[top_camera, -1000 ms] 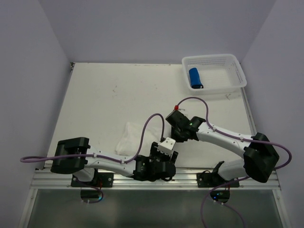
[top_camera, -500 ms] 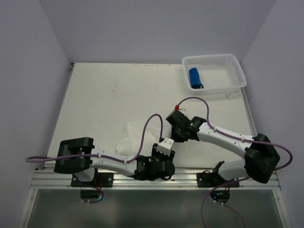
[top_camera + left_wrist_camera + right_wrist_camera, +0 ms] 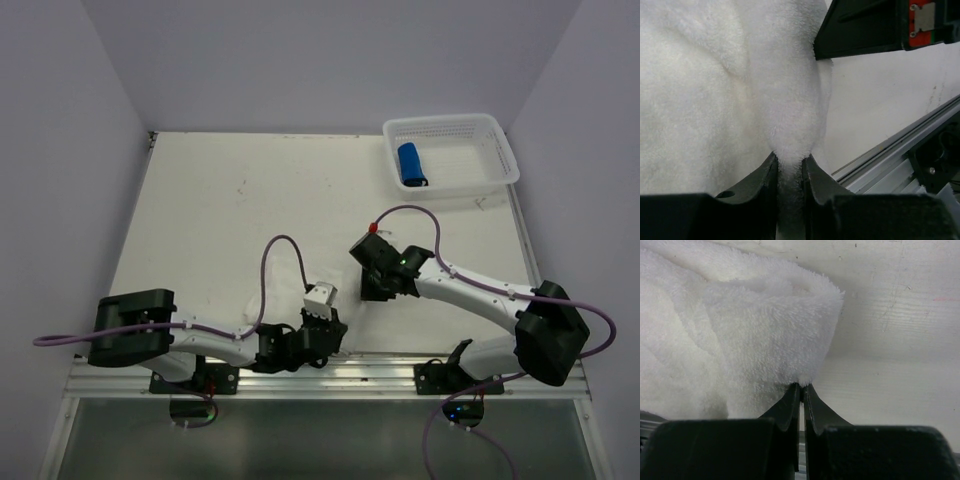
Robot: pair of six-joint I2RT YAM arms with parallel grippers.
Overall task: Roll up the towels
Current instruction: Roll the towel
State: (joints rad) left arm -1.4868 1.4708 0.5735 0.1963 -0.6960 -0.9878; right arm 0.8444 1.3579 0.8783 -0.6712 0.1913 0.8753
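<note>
the left gripper (image 3: 789, 164) is closed on a raised fold of the white towel (image 3: 715, 90), with the cloth pressed between its two black fingers. the right gripper (image 3: 801, 390) has its fingers almost together and pinches the lower edge of a folded-over corner of the same towel. this towel lies on the table (image 3: 220, 200) near the front edge, mostly hidden under the arms in the top view, while the blue towel (image 3: 411, 164), which looks rolled up, lies in the basket (image 3: 450, 122) at the far right corner, well apart from both grippers.
</note>
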